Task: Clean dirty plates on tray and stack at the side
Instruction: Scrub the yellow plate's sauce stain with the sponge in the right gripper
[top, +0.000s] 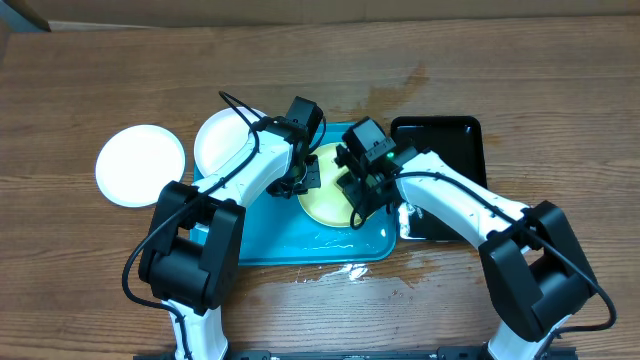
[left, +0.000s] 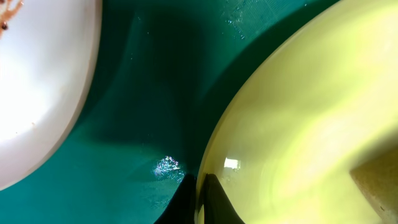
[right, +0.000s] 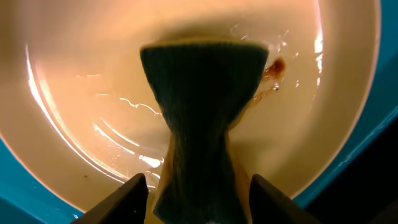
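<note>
A pale yellow-green plate (top: 328, 200) lies in the turquoise tray (top: 265, 235). My left gripper (top: 305, 178) is shut on its left rim; in the left wrist view the rim of the plate (left: 298, 124) runs between the two dark fingers of that gripper (left: 199, 180). My right gripper (top: 357, 195) hangs over the plate (right: 87, 74). Its jaws (right: 196, 177) are closed on a dark green sponge (right: 202, 106) upright between them. Beside the sponge is a brown smear (right: 273, 67). A white plate (top: 222, 140) with small smears leans on the tray's back left corner.
Another white plate (top: 141, 165) lies on the table left of the tray. A glossy black tray (top: 445, 150) sits to the right, under the right arm. Water glistens on the tray floor and on the table by its front edge (top: 340, 270).
</note>
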